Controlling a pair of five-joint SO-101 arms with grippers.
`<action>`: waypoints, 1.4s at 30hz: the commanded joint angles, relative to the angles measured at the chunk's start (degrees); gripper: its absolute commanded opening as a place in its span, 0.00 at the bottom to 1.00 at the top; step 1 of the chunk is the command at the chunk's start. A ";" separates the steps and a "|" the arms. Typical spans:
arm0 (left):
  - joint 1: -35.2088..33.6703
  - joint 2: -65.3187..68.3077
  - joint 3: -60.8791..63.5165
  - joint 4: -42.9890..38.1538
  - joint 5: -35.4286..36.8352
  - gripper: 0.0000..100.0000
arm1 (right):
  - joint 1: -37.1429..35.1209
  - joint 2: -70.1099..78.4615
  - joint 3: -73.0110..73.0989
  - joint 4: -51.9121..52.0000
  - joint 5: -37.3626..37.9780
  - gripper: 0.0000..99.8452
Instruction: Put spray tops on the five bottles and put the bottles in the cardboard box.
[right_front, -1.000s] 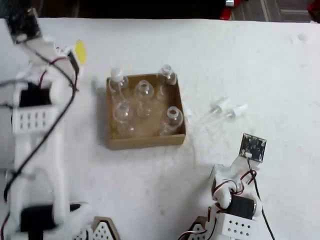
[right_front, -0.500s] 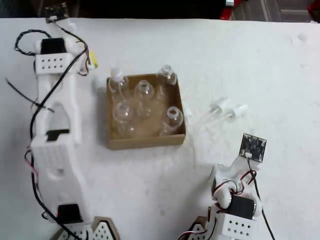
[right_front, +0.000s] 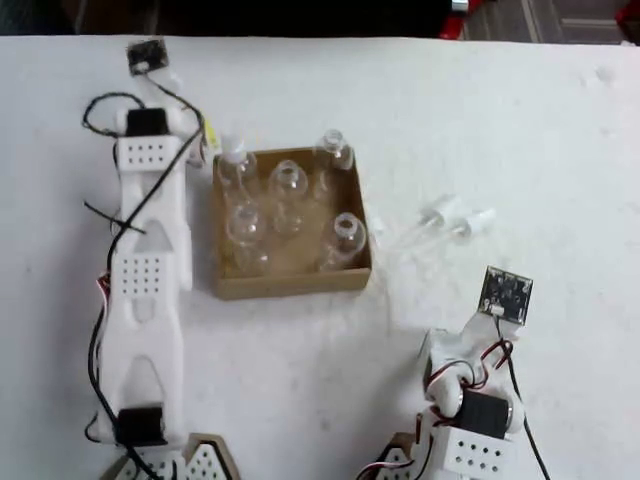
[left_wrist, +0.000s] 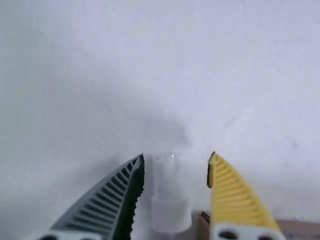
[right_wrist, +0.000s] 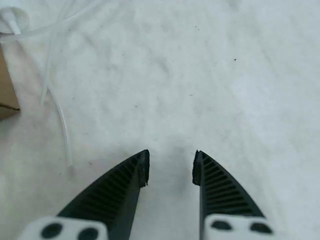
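Table: left arm lies along the side of the cardboard box. All five bottles stand inside the box. Left gripper is spread wide either side of the loose white spray top on the table by the box corner, no contact yet. Prob. step: pick up that top. Centre first, close gently on the collar, no sideways shove; top looks light and the box wall is v. close. Right gripper is part open, holding nothing, over bare table. Loose spray tops lie near the box's other side.
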 joint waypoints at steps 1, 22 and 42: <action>0.57 -0.13 -3.16 -2.11 1.05 0.20 | 0.66 -0.22 0.53 0.48 -0.35 0.13; -0.13 -1.27 -4.04 0.62 0.79 0.03 | 0.66 -0.22 0.53 0.48 -0.35 0.13; -5.85 -40.13 -3.52 16.53 1.05 0.02 | 0.66 -0.22 0.53 0.48 -0.35 0.13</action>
